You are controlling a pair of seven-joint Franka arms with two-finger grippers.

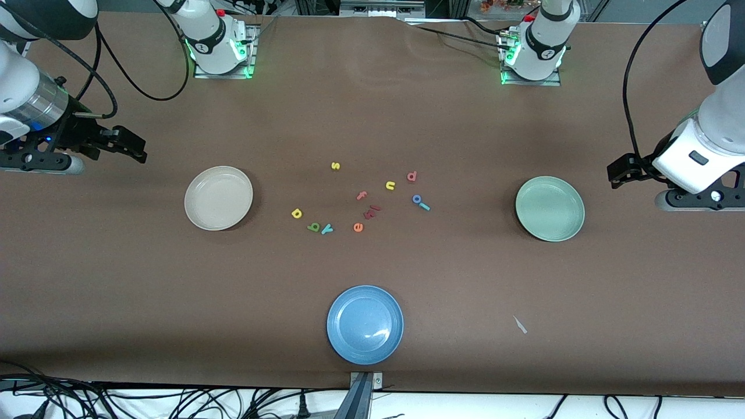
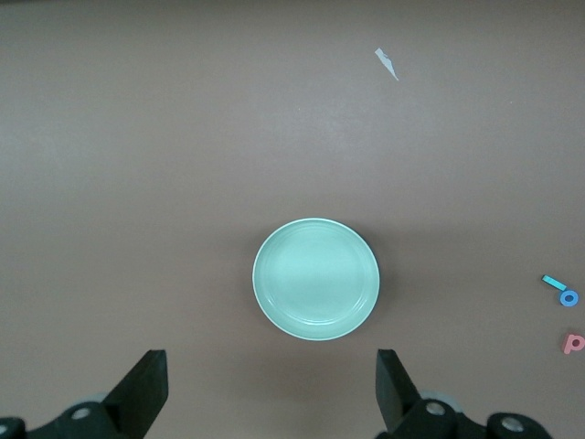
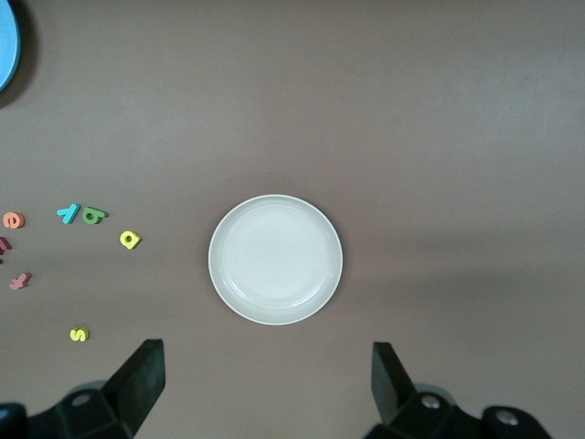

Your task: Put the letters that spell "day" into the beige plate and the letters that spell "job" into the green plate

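between the plates, pink f (image 1: 361,195) lies apart from orange e (image 1: 358,227).

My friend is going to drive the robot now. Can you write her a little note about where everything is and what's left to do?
Left hand: open, holding nothing, up over the table by the green plate.
Right hand: open, holding nothing, up over the table by the beige plate.
Both plates have nothing in them.
Day letters: yellow a, green d and teal y lie close together mid-table, toward the beige plate.
Job letters: blue o and teal j touch; pinkish-red b lies a bit farther from the front camera.
Done: nothing yet.
Left: all six letters.
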